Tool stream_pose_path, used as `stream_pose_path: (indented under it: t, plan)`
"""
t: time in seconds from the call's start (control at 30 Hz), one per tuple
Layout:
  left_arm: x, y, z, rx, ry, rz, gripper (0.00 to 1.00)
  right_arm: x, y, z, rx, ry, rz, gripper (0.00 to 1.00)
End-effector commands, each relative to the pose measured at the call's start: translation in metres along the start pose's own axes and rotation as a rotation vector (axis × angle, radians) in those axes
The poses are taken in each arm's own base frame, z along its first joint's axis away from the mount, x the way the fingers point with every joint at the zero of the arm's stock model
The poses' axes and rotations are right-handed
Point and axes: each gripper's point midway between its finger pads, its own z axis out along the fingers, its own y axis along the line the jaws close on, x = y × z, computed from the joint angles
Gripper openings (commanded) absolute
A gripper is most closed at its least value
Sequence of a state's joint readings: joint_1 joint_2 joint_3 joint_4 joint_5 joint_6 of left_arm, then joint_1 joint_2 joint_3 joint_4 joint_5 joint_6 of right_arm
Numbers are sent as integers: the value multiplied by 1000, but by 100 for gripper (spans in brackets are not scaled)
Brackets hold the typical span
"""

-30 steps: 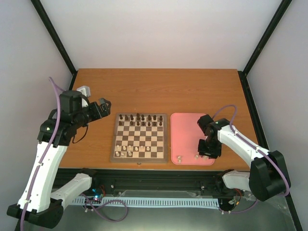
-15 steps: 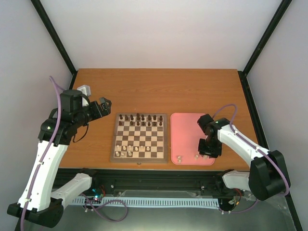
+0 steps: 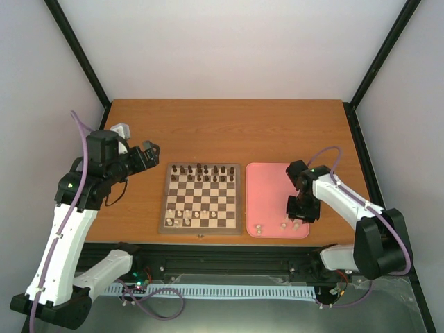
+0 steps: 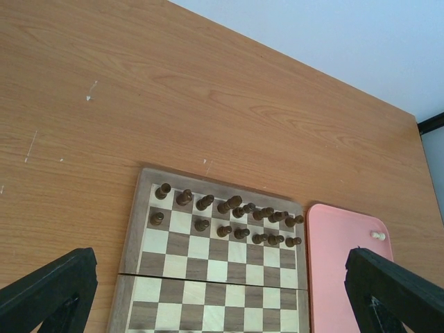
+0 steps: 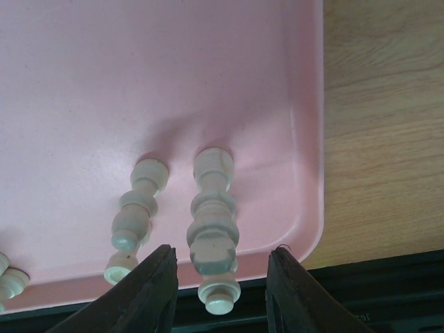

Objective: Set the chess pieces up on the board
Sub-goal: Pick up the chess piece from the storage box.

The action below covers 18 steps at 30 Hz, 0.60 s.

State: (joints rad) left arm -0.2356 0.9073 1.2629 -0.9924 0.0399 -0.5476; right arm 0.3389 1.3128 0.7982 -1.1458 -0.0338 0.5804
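1. Tabletop (image 3: 229, 132) of orange-brown wood grain, lightly scuffed, spans the cell. Pale walls and black corner posts rise behind it.
2. Board (image 3: 201, 200), square with dark brown and cream checks inside a brown border, lies left of centre, well apart from the right gripper. Dark brown chessmen (image 3: 201, 170) fill all but one square of its two far rows.
3. Pink tray (image 3: 270, 187), rectangular with rounded corners, sits just beside the board's right edge.
4. Left gripper (image 3: 147, 154) hovers over bare table off the board's far left corner. Its jaws are spread as wide as they go and hold nothing.
5. Right gripper (image 5: 220, 253) hangs low over the tray's near right corner with its jaws about half apart. It straddles a tall cream piece (image 5: 211, 222) with a gap on either side, so nothing is clamped.
6. Chess pieces (image 3: 182, 218) are tiny, cream-white and lathe-turned. Several stand on the board's near rows, mostly toward the left, and a few more stand along the tray's near edge.
7. Shorter piece (image 5: 139, 201) stands just left of the tall one, outside the jaws.
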Motion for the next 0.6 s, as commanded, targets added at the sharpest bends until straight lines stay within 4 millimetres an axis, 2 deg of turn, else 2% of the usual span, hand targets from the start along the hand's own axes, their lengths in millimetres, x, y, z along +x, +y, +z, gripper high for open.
stream_pose_path:
  t: [0.0,0.4,0.57]
  plan:
    - [-5,1,-4,-4,-25,-5,100,-13,-1,-1,9,-29,-2,35]
    - [-6,2,-1,-11,-25,-5,100,-20,-2,5,12,-25,-10,29]
    - [-6,2,1,-12,-22,-7,100,-21,1,7,5,-16,-18,22]
